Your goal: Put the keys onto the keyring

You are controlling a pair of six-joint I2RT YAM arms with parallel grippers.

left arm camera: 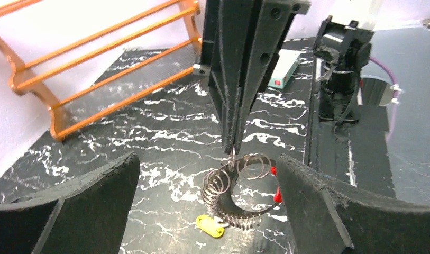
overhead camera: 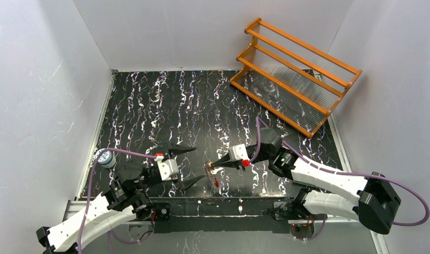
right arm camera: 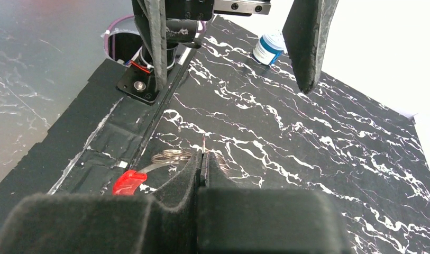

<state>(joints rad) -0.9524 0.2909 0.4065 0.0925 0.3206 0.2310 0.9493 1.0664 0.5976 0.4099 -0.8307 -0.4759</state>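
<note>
Mostly undone: pinching keyring [left arm camera: 218,186] in shut right fingers [left arm camera: 239,79], left fingers [left arm camera: 318,206] wide apart, gold key [left arm camera: 210,225] seemingly unthreaded beside.

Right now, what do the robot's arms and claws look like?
The left arm and right arm are white with black joints. The left gripper and right gripper are black, with pointed wedge fingers and red marks. Purple cables loop along both.

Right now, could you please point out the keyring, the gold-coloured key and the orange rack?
keyring [left arm camera: 219,186], left wrist view, on its coiled wire.
gold-coloured key [left arm camera: 209,226], left wrist view, on its flat body.
orange rack [overhead camera: 294,74], top external view, on its middle tier.
</note>
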